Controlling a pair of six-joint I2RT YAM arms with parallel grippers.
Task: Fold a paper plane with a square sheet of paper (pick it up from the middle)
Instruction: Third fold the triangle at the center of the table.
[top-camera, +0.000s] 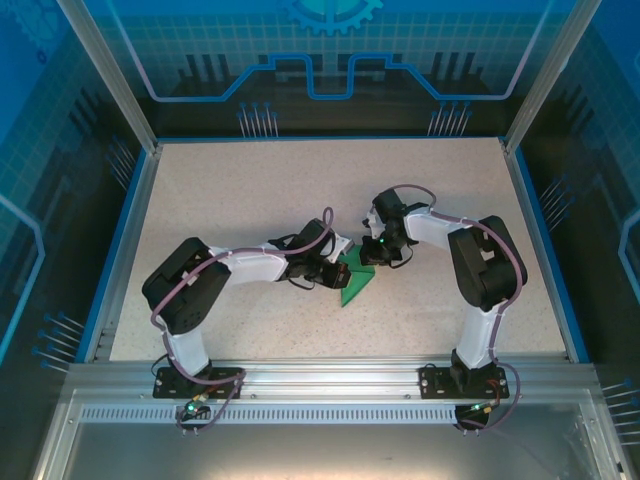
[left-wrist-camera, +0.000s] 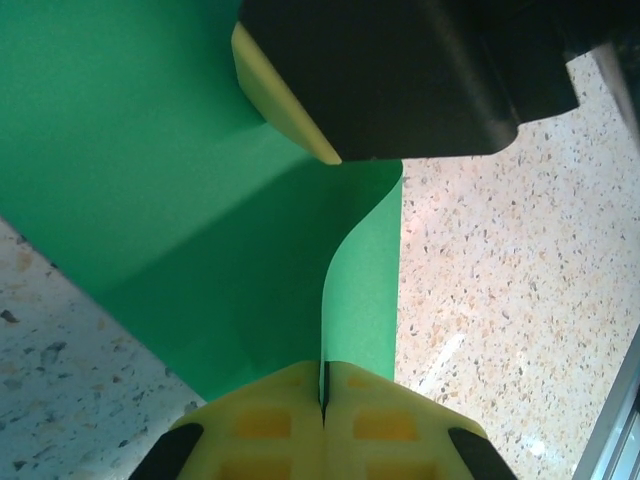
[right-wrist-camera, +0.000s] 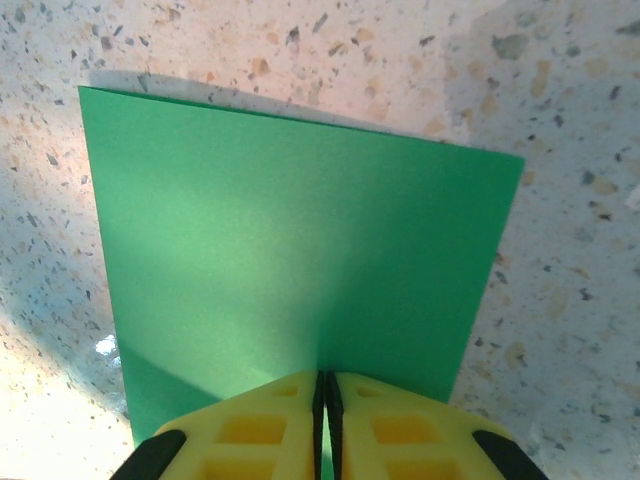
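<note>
While flat in right wrist view, curls in left: thin bright-green paper sheet (right-wrist-camera: 300, 250), clamped by left gripper (left-wrist-camera: 322, 402), being let go by right gripper (right-wrist-camera: 325, 388).

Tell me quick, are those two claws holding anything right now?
Left gripper: closed, pinching an edge of the green paper.
Right gripper: opening, letting go of the same green paper.

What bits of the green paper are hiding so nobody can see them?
Top external view: the left gripper and right gripper cover most of the green paper; its creases are too small to tell.
Left wrist view: the right gripper's black body hides the paper's far part; the picture's edge cuts off its left side.
Right wrist view: the yellow fingers hide the paper's near edge.
</note>
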